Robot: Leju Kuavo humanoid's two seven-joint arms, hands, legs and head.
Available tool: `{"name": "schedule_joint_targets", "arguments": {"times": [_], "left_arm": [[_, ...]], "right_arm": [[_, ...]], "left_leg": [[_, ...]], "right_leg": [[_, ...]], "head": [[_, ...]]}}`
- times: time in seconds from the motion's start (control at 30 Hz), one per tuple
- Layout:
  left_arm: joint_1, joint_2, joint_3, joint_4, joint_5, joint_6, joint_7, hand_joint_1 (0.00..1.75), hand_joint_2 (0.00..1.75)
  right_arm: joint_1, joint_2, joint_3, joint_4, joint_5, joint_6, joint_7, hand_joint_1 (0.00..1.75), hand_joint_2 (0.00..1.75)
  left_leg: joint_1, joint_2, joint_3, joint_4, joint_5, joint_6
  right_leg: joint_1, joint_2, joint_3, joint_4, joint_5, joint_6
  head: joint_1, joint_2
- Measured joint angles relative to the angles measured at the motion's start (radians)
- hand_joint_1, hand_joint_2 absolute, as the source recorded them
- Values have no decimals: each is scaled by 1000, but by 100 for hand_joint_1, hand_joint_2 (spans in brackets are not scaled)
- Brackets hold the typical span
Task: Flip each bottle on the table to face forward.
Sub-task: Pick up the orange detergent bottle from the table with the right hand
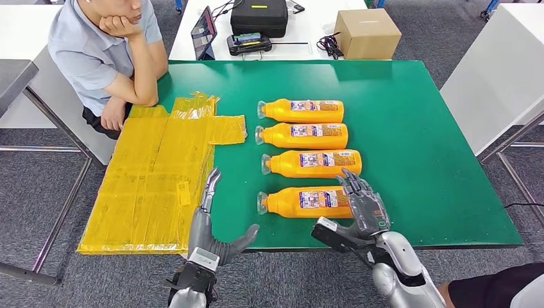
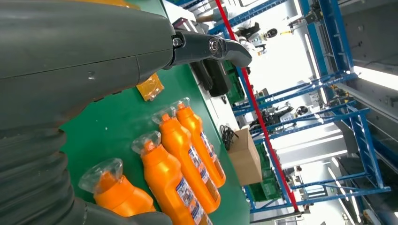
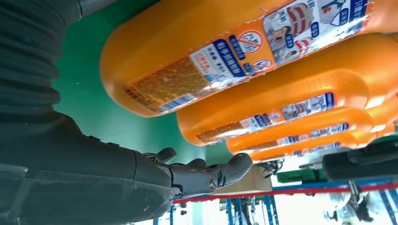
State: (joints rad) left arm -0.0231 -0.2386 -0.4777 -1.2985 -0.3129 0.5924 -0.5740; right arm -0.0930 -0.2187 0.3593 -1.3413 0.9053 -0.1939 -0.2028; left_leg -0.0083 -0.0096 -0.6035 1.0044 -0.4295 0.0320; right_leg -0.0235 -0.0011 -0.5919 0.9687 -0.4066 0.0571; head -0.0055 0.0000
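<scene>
Four orange bottles lie on their sides in a column on the green table, caps toward the yellow plastic sheet. All show small-print labels — probably backs, so none looks flipped yet. The right hand hovers spread at the base of the bottle nearest the robot, holding nothing. The left hand is open between that bottle and the sheet.

A green table stands on grey carpet, with yellow sheets along one side. Behind it a white table bears a cardboard box, a black case and a tablet. Blue racks stand beyond.
</scene>
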Motion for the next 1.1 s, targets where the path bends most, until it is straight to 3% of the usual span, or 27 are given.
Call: {"name": "schedule_joint_targets", "arguments": {"times": [0.57,1.1], "left_arm": [[-5,-2,-24,6,20,-28,16,0,175],[-15,-2,-29,6,12,-49,44,0,175]], "right_arm": [[-96,-9,85,104,-13,65,13,0,175],[-168,-78,205,147,2,162,76,0,175]], "left_leg": [[0,0,0,0,0,0],[0,0,0,0,0,0]], "right_leg": [[0,0,0,0,0,0],[0,0,0,0,0,0]], "head": [[0,0],[0,0]]}}
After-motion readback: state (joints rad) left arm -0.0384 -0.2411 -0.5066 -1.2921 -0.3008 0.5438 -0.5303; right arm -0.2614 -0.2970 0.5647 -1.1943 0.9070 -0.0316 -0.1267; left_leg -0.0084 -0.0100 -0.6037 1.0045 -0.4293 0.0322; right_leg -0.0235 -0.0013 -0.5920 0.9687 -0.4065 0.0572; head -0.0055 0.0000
